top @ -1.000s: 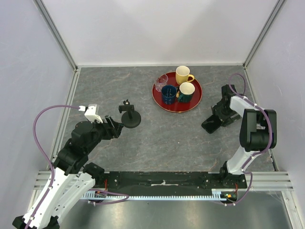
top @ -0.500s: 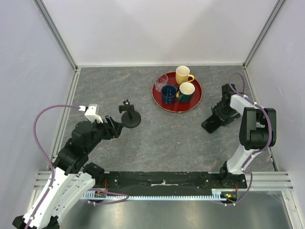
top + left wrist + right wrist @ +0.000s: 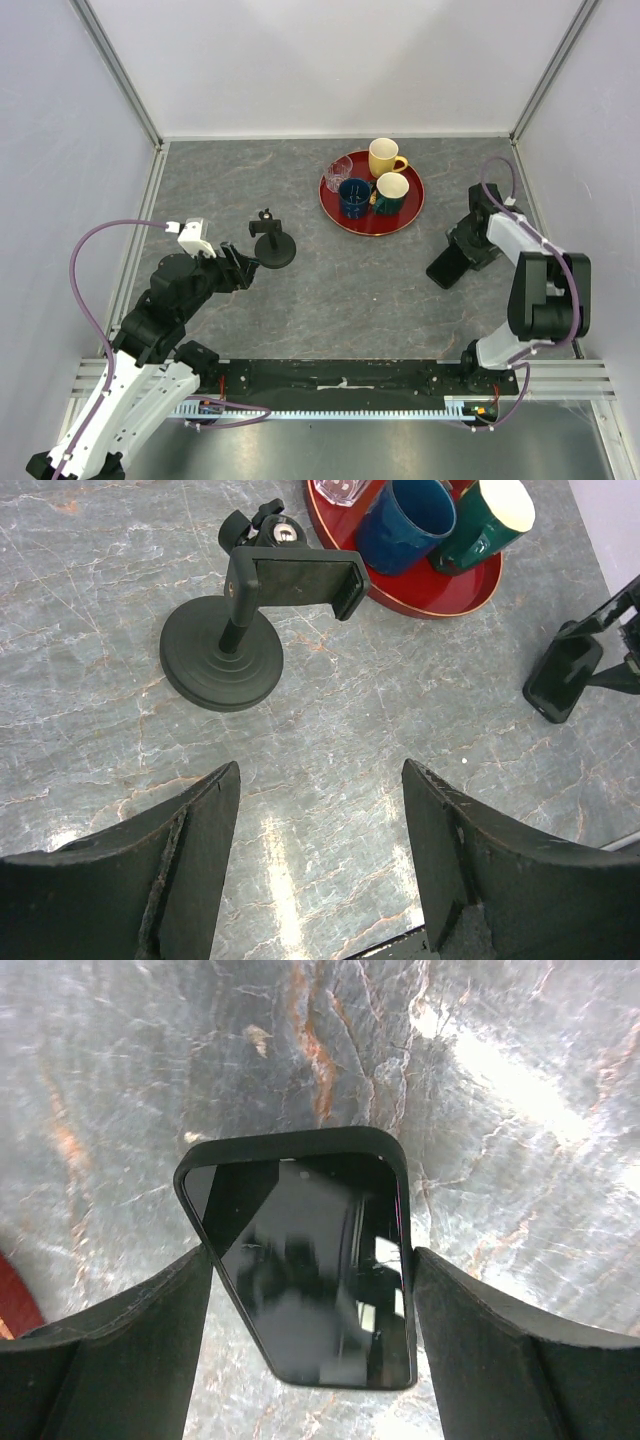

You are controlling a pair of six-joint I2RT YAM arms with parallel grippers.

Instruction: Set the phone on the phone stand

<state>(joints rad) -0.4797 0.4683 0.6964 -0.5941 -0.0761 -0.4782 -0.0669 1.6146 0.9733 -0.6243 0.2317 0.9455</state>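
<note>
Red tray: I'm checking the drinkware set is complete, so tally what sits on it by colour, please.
Yellow mug: 1
Blue mug: 1
Green mug: 1
Clear glass: 1
Total on the red tray: 4

Bright, even light fell from overhead in the top view, leaving only short, soft shadows on the tabletop [image 3: 330,270], and that picture was sharp throughout. Between the fingers of the left end effector [image 3: 320,770] a pale streak of glare lay on the stone, and the fingers themselves were dark and slightly soft near the lens. Ahead of the right end effector [image 3: 310,1252] glare washed out the stone. The phone [image 3: 320,1290] screen held murky reflections.
</note>
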